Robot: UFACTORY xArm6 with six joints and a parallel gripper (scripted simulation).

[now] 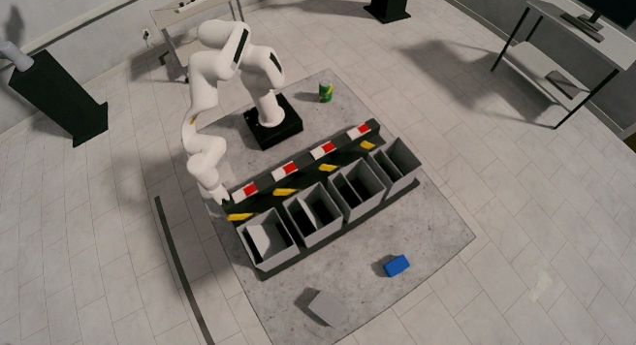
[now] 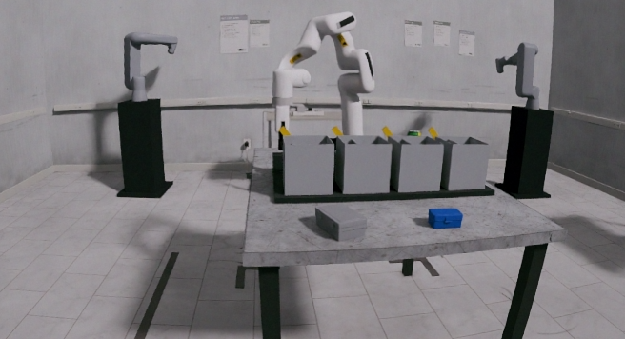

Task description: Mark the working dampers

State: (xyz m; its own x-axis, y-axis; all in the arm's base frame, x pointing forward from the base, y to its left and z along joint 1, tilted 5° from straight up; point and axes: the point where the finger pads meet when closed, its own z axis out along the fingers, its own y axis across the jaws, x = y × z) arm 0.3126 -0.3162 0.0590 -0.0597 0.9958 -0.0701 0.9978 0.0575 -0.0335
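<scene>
In the top view, the white arm reaches down to the left end of the dark slider rail [image 1: 310, 163], which runs diagonally from lower left to upper right through the middle of the frame. The gripper [image 1: 222, 196] has its fingers fully closed with nothing between them, its tip just beside the end of the first slider [image 1: 244, 192]. All four sliders show a white cover next to a red patch, so none reads green yet. Behind them stand the four grey dampers; the first damper [image 1: 268, 238] is lowest left, with a yellow lever [image 1: 239, 216] before it. A sound way to do this step is probably to use the closed fingers as a blunt pusher, keep the tip low against the cover's end and travel straight along the rail, without nudging the damper. Whether this damper works cannot be judged by looking.

In the exterior view, the dampers form a row at centre on the table [image 2: 524, 227], and the gripper is hidden behind the leftmost box. Papers [image 2: 233, 33] hang on the back wall; their writing is too small to read. No brand marks are legible.
</scene>
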